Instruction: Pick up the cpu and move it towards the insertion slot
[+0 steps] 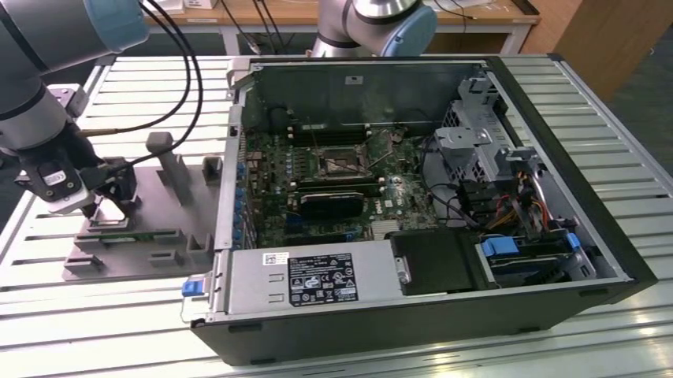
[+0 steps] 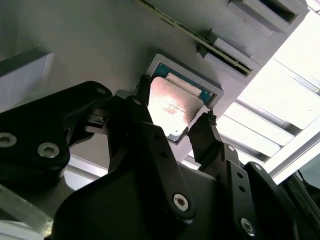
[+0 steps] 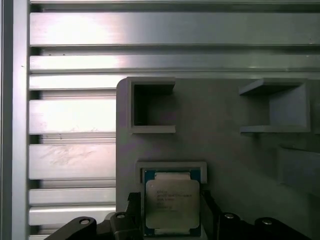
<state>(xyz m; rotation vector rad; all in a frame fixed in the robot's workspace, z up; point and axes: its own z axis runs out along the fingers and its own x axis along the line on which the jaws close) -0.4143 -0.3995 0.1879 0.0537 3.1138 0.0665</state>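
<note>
- Showing a small flat square cpu (image 3: 172, 202), shiny silver metal lid with a teal-green rim, lying flat in a shallow square recess (image 3: 170, 164) with a raised pale rim.
- Carrying that recess on a matte grey moulded fixture plate (image 3: 225, 150), rounded at the corner, with two open box-shaped pockets (image 3: 150, 107) standing near the cpu.
- Resting the plate on a ribbed silver aluminium table (image 3: 70, 115) of long parallel slats with dark grooves between.
- Poising a black angular two-finger gripper (image 2: 175, 100) directly over the cpu, fingers (image 2: 202, 135) spread and straddling two opposite edges; pinching nothing, any contact with the chip not being discernible.
- Leaving the cpu's other two edges uncovered, with the recess rim hugging them closely.
- Reaching a grey jointed arm (image 1: 31, 110) down at the exterior view's left, wrist pointing at the plate, black cables (image 1: 189, 79) looping behind.
- Siting the insertion slot (image 1: 339, 161), a square dark socket in a silver frame, well apart toward the exterior view's right, on the green motherboard (image 1: 273, 169) inside an open black computer case (image 1: 421, 335).
- Standing the case's upright silver metal side (image 1: 226, 157) between socket and plate, with open room above.
</note>
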